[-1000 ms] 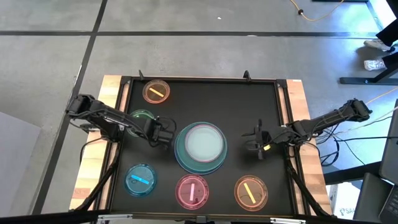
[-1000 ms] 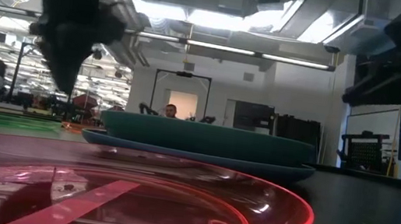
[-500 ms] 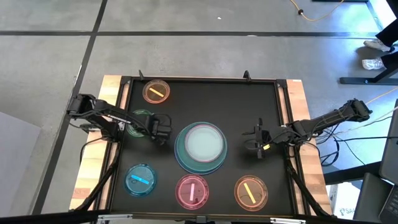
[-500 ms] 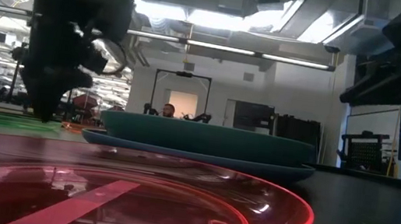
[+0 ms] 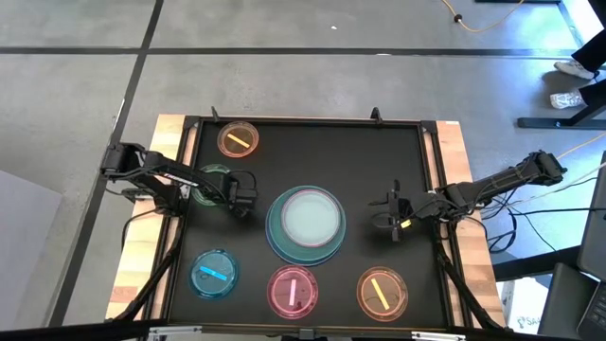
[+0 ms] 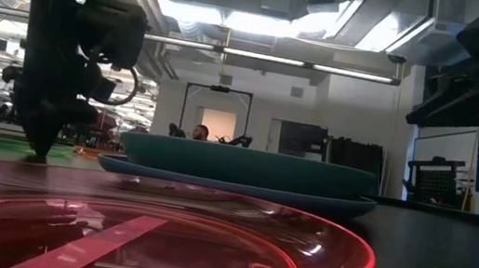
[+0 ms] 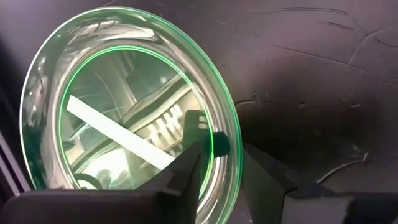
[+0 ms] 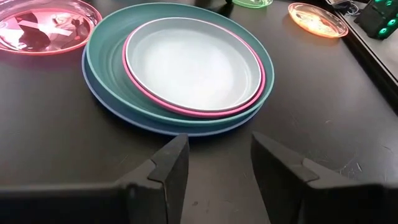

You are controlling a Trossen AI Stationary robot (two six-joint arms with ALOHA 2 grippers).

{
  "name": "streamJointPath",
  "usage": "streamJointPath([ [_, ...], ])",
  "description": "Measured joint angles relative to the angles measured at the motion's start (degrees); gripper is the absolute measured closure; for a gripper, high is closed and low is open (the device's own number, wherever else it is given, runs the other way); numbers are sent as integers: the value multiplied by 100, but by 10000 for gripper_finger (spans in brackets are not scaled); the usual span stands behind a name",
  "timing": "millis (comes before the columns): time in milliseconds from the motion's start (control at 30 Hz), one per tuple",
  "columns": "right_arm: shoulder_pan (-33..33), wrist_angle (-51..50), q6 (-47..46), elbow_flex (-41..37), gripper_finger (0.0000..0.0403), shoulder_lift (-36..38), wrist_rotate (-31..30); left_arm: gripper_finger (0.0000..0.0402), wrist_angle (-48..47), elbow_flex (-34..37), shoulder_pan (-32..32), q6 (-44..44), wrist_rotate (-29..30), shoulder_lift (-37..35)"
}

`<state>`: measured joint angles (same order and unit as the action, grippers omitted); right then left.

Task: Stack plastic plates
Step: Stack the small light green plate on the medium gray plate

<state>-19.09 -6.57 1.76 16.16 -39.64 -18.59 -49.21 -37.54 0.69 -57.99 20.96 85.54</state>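
Lying mid-table: stack of plates (image 5: 305,224), pale one on top, with blue (image 5: 214,273), pink (image 5: 293,290) and orange dishes (image 5: 382,291) nearer the front edge. Straddling the green dish's (image 7: 127,106) rim left of the stack: left gripper (image 7: 220,163), fingers parted, one either side of the rim. Waiting right of the stack: right gripper (image 8: 217,163), fingers spread and gripping nothing.

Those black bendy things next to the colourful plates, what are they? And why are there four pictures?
They are two robot arms, filmed from above, from table height, and from a camera on each wrist. On the black table sits a stack of big plates, with small see-through dishes around it. The left gripper has its fingers either side of the green dish rim, ready to pick it up. The right gripper waits open beside the stack, holding nothing.
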Motion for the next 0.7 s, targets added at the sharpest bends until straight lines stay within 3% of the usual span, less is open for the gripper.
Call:
streamJointPath([
  [333,0,2,1,0,238,0,-91,392,188,-4,-174,15,151,24],
  [567,-2,0,2,0,238,0,-201,396,167,-457,-477,290,221,33],
  [700,0,0,2,0,238,0,-201,399,159,-945,-661,576,575,33],
])
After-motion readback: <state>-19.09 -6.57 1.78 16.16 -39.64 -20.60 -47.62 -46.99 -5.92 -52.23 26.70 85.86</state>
